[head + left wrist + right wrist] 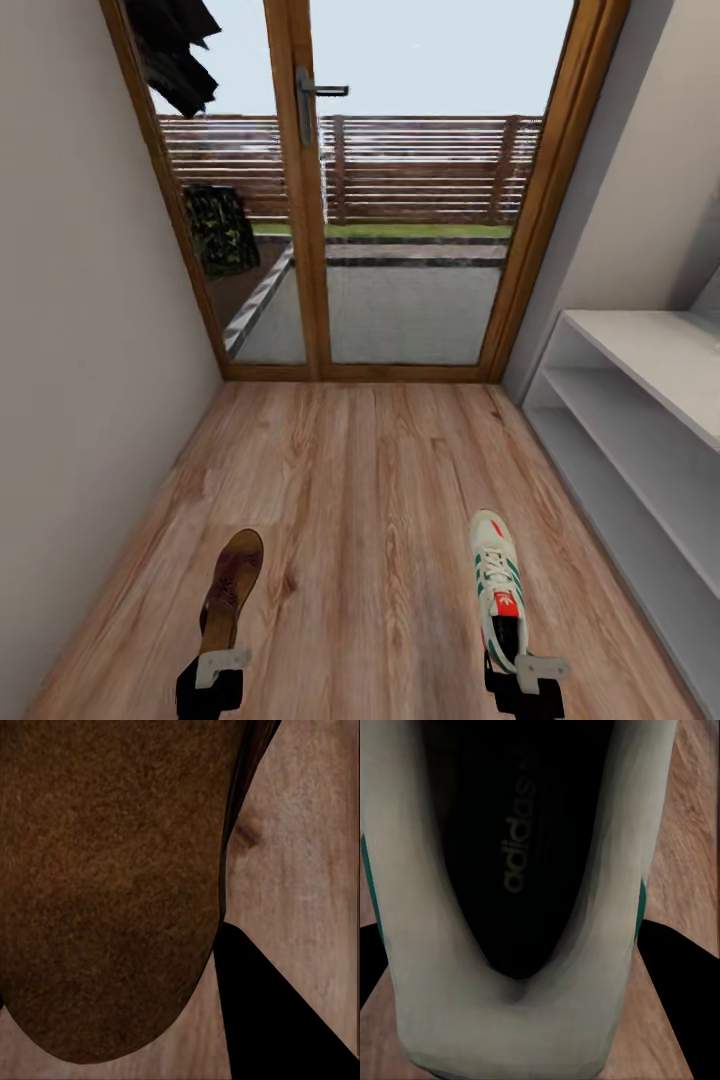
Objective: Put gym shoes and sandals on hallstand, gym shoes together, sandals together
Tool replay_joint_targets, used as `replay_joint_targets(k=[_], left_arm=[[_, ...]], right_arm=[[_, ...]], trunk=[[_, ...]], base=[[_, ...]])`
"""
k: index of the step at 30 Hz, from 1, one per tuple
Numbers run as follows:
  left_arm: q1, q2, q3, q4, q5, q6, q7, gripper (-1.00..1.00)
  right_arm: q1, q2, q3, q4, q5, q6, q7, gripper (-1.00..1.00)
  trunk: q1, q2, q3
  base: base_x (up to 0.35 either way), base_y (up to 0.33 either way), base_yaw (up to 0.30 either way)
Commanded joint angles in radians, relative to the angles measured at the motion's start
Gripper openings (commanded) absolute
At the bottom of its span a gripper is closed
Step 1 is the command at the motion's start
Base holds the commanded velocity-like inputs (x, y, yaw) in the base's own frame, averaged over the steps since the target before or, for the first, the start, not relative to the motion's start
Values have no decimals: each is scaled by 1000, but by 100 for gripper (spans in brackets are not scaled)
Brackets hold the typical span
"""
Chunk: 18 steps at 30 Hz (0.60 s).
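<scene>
A dark brown sandal (232,585) points away from me at the lower left, its heel end held in my left gripper (218,670), which is shut on it. In the left wrist view the sandal's heel (105,885) looms close beside one black finger (277,1020). At the lower right, my right gripper (522,672) is shut on the heel of a white gym shoe (498,585) with green stripes and a red-orange tongue. The right wrist view looks into that gym shoe (517,1020) from behind. The pale hallstand (650,400) runs along the right wall. The other sandal and gym shoe are out of view.
The wood-plank corridor floor (360,470) stretches ahead to a glazed wooden door (310,200) with a handle. A plain wall (80,350) closes the left side. The hallstand's bench top and two open shelves hold nothing in the part I see.
</scene>
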Motion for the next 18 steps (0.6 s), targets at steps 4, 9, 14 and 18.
replay_joint_targets(k=[4, 9, 14, 18], left_arm=[[0, 1, -8, 0, 2, -2, 8, -100], [0, 1, -8, 0, 2, -2, 8, -100], [7, 1, -8, -1, 1, -2, 8, -100], [15, 1, -7, -3, 1, -2, 8, -100]], right_arm=[[-1, 0, 8, 0, 2, -1, -9, -100], [-1, 0, 8, 0, 2, -1, -9, -100], [-1, 0, 8, 0, 2, -1, -9, -100], [-1, 0, 8, 0, 2, -1, -10, -100]], trunk=[[0, 0, 1], [0, 0, 2], [0, 0, 2], [0, 0, 2]], base=[[338, 75, -232], [338, 99, -225], [338, 101, -85], [338, 101, -11]])
